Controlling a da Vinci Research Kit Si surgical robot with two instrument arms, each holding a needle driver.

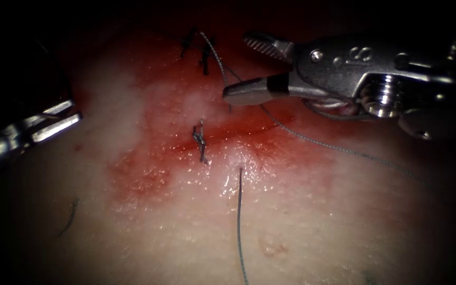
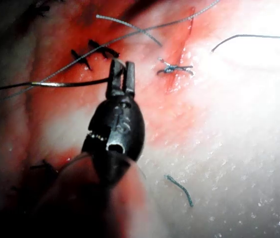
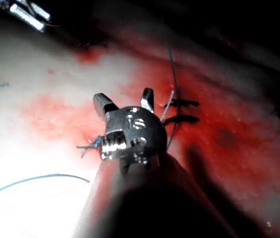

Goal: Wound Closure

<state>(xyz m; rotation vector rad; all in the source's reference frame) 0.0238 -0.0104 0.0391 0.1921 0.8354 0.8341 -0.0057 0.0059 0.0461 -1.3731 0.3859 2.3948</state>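
Gaping right end effector (image 1: 236,66): jaws spread wide, holding nothing, above the right part of the cut (image 1: 249,129).
Left end effector (image 1: 76,111): jaws a narrow slit apart, the needle held at their tips; at the left edge of the lit tissue (image 1: 344,227), well apart from the cut.
Thread (image 1: 344,151): curves down from the far stitches (image 1: 205,55), passes just behind the right end effector's lower jaw, crosses the cut and trails off to the right.
Needle: held at the left end effector's jaw tips.
Knot (image 1: 200,141): tied across the cut, left of the right end effector's tips.
Tail (image 1: 238,221): rises out of the tissue just below the cut and runs to the lower edge.
Scrap (image 1: 70,216): loose thread end, lower left, well apart from everything.
Fluid (image 1: 138,179): red, spread around the cut and to its left.
Open room: bare tissue lies between the two end effectors and to the lower right.
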